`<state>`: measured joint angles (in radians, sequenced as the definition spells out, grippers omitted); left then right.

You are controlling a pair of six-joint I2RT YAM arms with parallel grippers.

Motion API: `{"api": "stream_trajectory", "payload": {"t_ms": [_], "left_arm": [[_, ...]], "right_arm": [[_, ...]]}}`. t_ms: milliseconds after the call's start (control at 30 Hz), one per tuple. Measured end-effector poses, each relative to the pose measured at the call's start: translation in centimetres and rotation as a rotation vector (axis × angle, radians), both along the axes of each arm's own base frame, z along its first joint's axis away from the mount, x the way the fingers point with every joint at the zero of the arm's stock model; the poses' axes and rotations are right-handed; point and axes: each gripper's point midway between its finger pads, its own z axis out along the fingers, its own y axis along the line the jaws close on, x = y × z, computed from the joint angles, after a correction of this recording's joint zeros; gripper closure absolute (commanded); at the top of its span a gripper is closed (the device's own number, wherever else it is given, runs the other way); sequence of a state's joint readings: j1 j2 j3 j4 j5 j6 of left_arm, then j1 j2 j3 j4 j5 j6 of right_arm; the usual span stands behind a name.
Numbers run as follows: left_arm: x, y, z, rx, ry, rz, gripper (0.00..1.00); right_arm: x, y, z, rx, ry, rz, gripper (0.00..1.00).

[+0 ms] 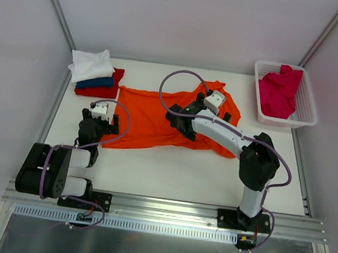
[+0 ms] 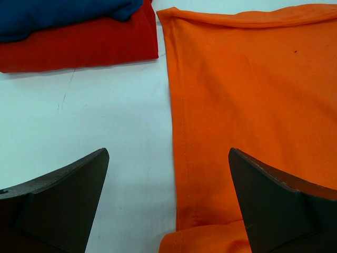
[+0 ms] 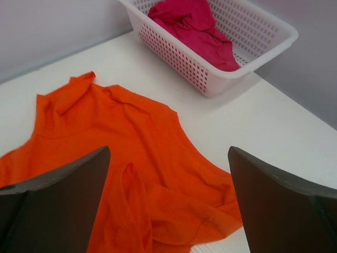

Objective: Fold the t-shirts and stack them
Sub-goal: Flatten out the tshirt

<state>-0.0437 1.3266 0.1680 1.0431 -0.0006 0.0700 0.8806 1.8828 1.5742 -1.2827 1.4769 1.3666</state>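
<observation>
Left pincer and right pincer are gaping released while we are hovering over the orange shirt, lying unfolded on the desk. White shirt, blue shirt and red shirt are sitting stacked far left; pink shirt is waiting in the basket.

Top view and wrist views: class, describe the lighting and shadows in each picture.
Top external: even, diffuse light, barely any shadows on the table. Left wrist: thin soft shadow under the red t-shirt; orange t-shirt seam stitching sharp. Right wrist: soft shadow beside the basket; no glare.
</observation>
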Motion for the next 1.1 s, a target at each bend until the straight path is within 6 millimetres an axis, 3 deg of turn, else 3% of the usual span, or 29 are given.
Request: {"api": "stream_trajectory", "payload": {"t_ms": [167,300,433,633,767,867,967,1100], "left_arm": [[0.0,0.0,0.0,0.0,0.0,0.0,0.01],[0.0,0.0,0.0,0.0,0.0,0.0,0.01],[0.0,0.0,0.0,0.0,0.0,0.0,0.01],[0.0,0.0,0.0,0.0,0.0,0.0,0.01],[0.0,0.0,0.0,0.0,0.0,0.0,0.01],[0.0,0.0,0.0,0.0,0.0,0.0,0.01],[0.0,0.0,0.0,0.0,0.0,0.0,0.01],[0.0,0.0,0.0,0.0,0.0,0.0,0.01]], "right_arm": [[-0.3,-0.4,0.5,0.02,-0.014,0.006,0.01],[0.3,0.7,1.7,0.14,-0.062,0.022,0.01],[1.6,3.8,0.8,0.252,0.021,0.114,0.01],[3.7,10.5,-0.4,0.303,0.22,0.45,0.01],[3.8,15.2,-0.3,0.264,0.324,0.761,0.0],[3.2,17.4,-0.5,0.181,0.38,0.959,0.0],[2.6,18.5,-1.2,0.049,0.437,1.114,0.0],[2.6,17.8,-1.7,-0.171,0.483,1.206,0.01]]}}
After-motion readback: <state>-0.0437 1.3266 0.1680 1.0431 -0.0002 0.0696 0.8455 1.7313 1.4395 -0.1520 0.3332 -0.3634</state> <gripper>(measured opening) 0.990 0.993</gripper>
